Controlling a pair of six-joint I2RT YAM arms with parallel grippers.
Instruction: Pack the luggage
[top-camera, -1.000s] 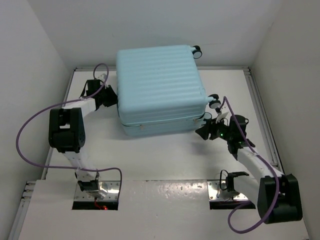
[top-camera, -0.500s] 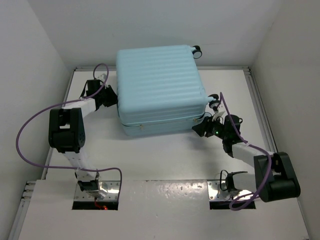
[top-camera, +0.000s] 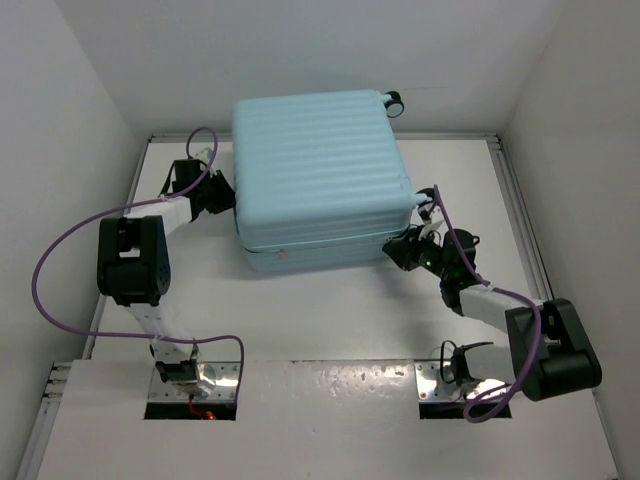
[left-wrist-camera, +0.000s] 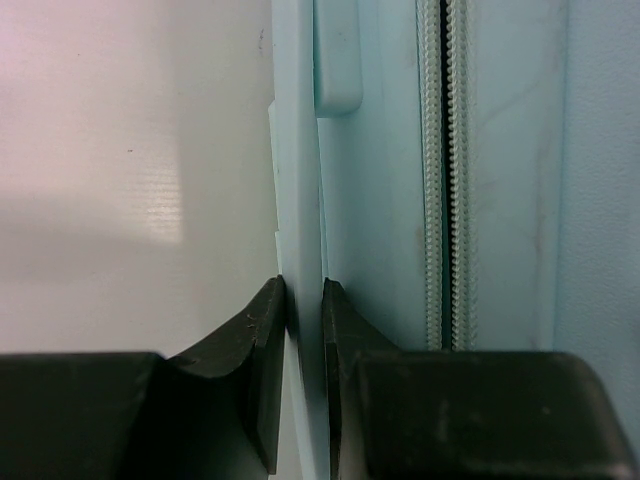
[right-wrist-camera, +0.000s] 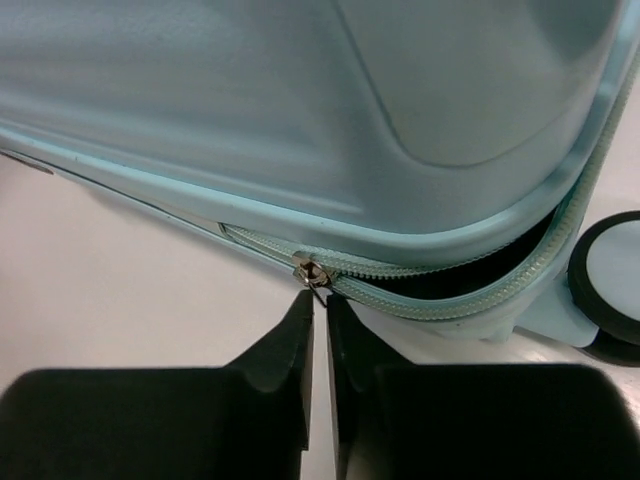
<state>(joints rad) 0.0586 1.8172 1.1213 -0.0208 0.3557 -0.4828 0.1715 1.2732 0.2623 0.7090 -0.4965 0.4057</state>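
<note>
Right pincer (top-camera: 400, 250) now tight against near-right corner of large pale aqua-blue ribbed hard-shell suitcase (top-camera: 320, 170); a second ago it stood off that corner. Suitcase unmoved, lying flat on white tabletop (top-camera: 330, 320), far centre. Black fingers down to hairline slit, tips at small metal zip slider (right-wrist-camera: 311, 272); tab caught or not, cannot tell. Zip gapes round rounded corner beside black-rimmed white wheel (right-wrist-camera: 610, 275). Left pincer (left-wrist-camera: 303, 295) unchanged, clamped on thin smooth shell edge.

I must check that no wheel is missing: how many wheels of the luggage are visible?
2. The far wheel sticks out at the far right corner of the luggage. The near wheel is at its near right corner. Others may be hidden under the shell.
</note>
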